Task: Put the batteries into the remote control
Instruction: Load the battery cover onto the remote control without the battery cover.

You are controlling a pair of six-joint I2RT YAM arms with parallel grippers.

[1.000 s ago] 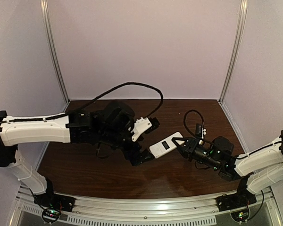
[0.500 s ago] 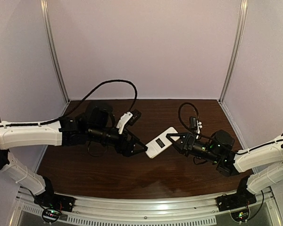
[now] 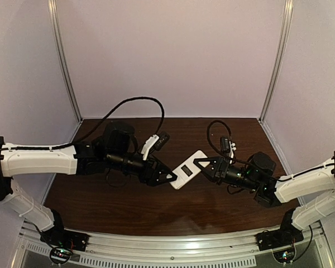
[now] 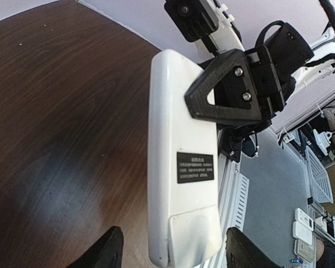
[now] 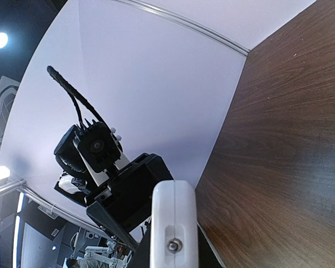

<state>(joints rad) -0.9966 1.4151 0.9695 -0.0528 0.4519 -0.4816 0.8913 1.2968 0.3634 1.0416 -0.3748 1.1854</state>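
My right pincer (image 3: 199, 163) is clamped on the remote (image 3: 188, 169). It grips one end and holds the remote in the air above the table (image 3: 128, 209). The remote runs slantwise, with the gripped end farther from my bases and the free end nearer.

From my left wrist the grip shows plainly. One black triangular finger (image 4: 223, 89) lies flat across the remote's plain white back near its far end, and the other finger is hidden behind the body. (The button side faces away from that camera, so I cannot see it.) The back carries a small black label (image 4: 195, 167) about midway along, and a slightly raised panel (image 4: 194, 234) at the end nearest my left pincer (image 4: 176, 254).

That left pincer stands open, astride the remote's free end with a finger on each side of the panel. One finger (image 4: 109, 251) has a clear strip of table showing between it and the remote's edge. The other (image 4: 243, 254) sits just beside the opposite edge, and I cannot tell whether it touches.

From above, my two pincers point at each other over the middle of the table, with the remote bridging them. My right wrist sees the remote only edge-on, as a narrow white end with a screw (image 5: 172, 244) in it and my left pincer's black body behind.
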